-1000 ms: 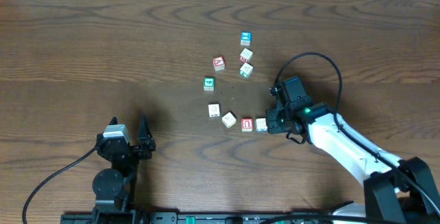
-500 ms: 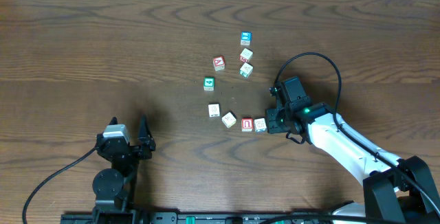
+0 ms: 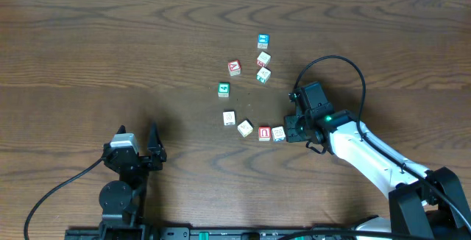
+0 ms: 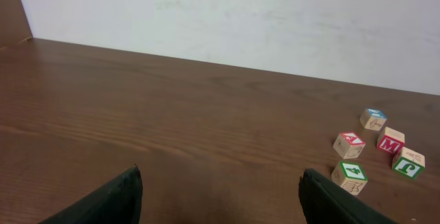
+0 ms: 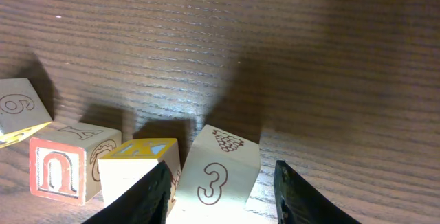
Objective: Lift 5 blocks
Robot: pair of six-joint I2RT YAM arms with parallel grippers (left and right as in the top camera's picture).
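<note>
right gripper (image 5: 221,183) has slackened, freeing the block marked 3 (image 5: 220,172) beside a yellow-topped block (image 5: 137,165); left gripper (image 4: 220,189) stays spread wide.

table (image 3: 110,41) | dark wood | bears: blocks (image 3: 245,127), other cubes (image 3: 224,89)

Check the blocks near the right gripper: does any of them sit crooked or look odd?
Yes. The block with a 3, between the fingers of the right gripper, looks tipped, seemingly leaning toward the yellow-and-blue-topped block beside it, while the red n block sits flat. Nothing else stands out.
</note>
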